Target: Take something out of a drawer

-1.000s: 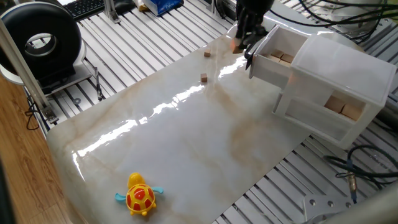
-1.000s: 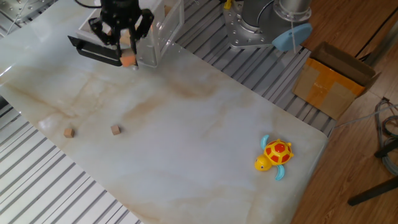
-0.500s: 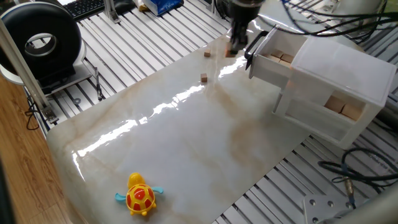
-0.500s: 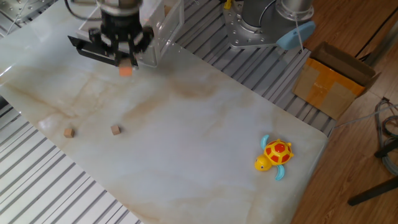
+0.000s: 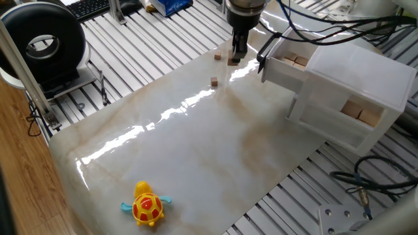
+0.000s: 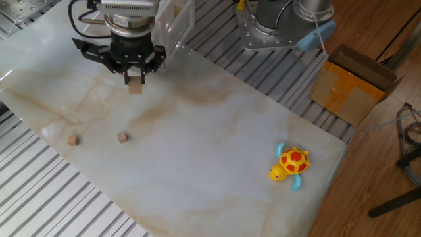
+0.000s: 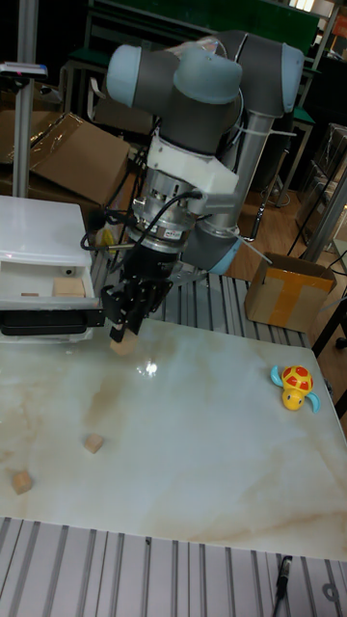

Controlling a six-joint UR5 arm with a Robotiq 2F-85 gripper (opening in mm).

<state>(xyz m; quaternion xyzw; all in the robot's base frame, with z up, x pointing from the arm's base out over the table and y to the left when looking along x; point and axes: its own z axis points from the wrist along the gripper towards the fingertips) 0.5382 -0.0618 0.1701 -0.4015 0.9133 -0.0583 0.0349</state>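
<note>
Near edge: toy turtle (image 6: pixel 290 164); mid-table: two small brown cubes (image 6: pixel 122 137). Beyond, the gripper (image 6: pixel 135 81) points straight down, fingers clamped on the tan block (image 6: pixel 135 87), directly beneath it, well above the marble; open top drawer (image 5: pixel 285 66) behind.
</note>
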